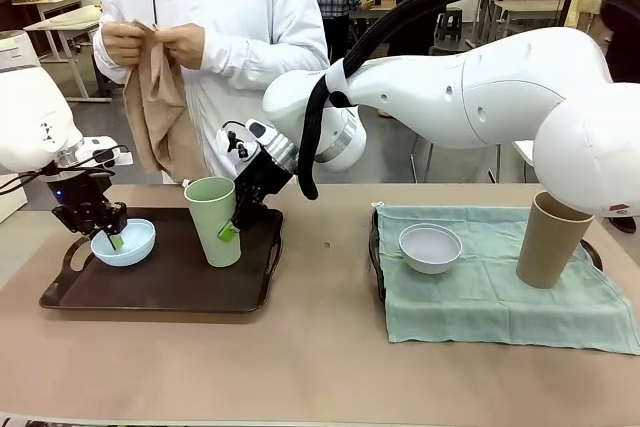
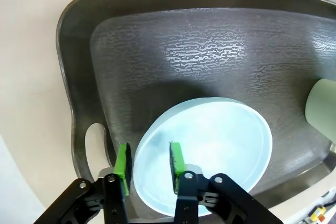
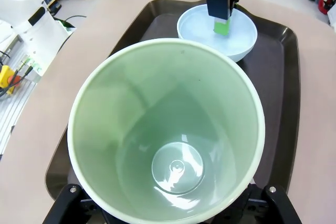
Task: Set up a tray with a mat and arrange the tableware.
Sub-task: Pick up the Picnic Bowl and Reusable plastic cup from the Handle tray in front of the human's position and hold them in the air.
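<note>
Pale green tumbler point(image 1: 213, 220) upright, mouth up

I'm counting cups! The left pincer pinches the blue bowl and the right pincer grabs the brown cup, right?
Not quite. The left pincer is still closing on the blue bowl, and the right pincer grabs the green cup, as the front view shows. The brown cup stands on the cloth.

The dark tray point(image 2: 210, 51) is showing a matt, grainy, wrinkled plastic texture. The pale blue bowl point(image 2: 210, 150) is looking smooth with a soft sheen, and the pale green tumbler point(image 3: 168, 129) is gleaming glossily inside. The teal mat point(image 1: 500, 287) is lying as creased woven cloth. The tabletop point(image 1: 320, 367) is appearing smooth and matt.
</note>
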Motion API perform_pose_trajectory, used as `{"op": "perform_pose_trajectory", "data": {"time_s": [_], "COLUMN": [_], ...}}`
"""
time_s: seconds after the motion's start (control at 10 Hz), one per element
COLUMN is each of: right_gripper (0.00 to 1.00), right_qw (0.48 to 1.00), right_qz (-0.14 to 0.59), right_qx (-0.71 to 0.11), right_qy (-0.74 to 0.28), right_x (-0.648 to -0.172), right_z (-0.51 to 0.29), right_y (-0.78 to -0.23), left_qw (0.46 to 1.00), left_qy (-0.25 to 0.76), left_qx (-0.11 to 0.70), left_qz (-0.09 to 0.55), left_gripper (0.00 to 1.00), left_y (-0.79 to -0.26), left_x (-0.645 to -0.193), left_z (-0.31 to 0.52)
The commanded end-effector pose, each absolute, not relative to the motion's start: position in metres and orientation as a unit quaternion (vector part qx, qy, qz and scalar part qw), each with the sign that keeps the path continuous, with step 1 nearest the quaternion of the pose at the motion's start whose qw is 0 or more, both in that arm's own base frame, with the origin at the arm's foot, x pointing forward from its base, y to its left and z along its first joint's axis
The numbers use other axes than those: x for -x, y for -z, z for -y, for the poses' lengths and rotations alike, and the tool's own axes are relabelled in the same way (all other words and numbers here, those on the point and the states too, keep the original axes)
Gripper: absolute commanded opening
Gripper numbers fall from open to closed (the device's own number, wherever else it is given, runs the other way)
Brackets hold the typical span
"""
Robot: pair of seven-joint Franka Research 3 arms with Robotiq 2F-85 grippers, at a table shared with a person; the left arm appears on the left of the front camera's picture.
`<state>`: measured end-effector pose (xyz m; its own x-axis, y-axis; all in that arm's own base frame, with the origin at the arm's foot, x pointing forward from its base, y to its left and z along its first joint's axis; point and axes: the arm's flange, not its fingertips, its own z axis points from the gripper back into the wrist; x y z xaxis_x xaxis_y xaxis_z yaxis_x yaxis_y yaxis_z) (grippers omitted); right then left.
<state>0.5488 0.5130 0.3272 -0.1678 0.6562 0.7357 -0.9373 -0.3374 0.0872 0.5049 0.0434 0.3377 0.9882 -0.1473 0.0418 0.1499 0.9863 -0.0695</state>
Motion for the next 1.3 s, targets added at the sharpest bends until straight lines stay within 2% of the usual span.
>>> {"op": "perform_pose_trajectory", "data": {"time_s": [0.0,0.1,0.2,0.3,0.4,0.6,0.7,0.9,1.2], "right_gripper": [0.23,0.23,0.0,0.23,0.0,0.0,0.24,0.24,0.24], "right_qw": [0.531,0.532,0.533,0.535,0.536,0.535,0.538,0.546,0.539], "right_qz": [0.2,0.2,0.201,0.202,0.203,0.205,0.205,0.203,0.234], "right_qx": [-0.353,-0.352,-0.351,-0.349,-0.348,-0.347,-0.348,-0.356,-0.326], "right_qy": [-0.744,-0.744,-0.743,-0.742,-0.742,-0.743,-0.739,-0.731,-0.741], "right_x": [-0.555,-0.554,-0.553,-0.553,-0.553,-0.552,-0.552,-0.552,-0.531], "right_z": [-0.522,-0.521,-0.518,-0.516,-0.514,-0.512,-0.511,-0.507,-0.49], "right_y": [-0.326,-0.326,-0.326,-0.326,-0.326,-0.326,-0.326,-0.335,-0.417], "left_qw": [0.997,0.997,0.997,0.997,0.997,0.997,0.997,0.998,0.997], "left_qy": [0.069,0.07,0.07,0.071,0.072,0.073,0.071,0.058,0.064], "left_qx": [0.036,0.033,0.028,0.022,0.016,0.009,0.006,0.016,0.036], "left_qz": [0.017,0.016,0.015,0.014,0.013,0.013,0.008,-0.007,0.032], "left_gripper": [0.02,0.0,0.0,0.0,0.0,0.0,0.0,0.0,0.0], "left_y": [-0.341,-0.341,-0.341,-0.342,-0.344,-0.347,-0.349,-0.356,-0.432], "left_x": [-0.504,-0.504,-0.504,-0.504,-0.504,-0.504,-0.505,-0.507,-0.489], "left_z": [-0.046,-0.046,-0.045,-0.044,-0.043,-0.041,-0.04,-0.039,-0.027]}}
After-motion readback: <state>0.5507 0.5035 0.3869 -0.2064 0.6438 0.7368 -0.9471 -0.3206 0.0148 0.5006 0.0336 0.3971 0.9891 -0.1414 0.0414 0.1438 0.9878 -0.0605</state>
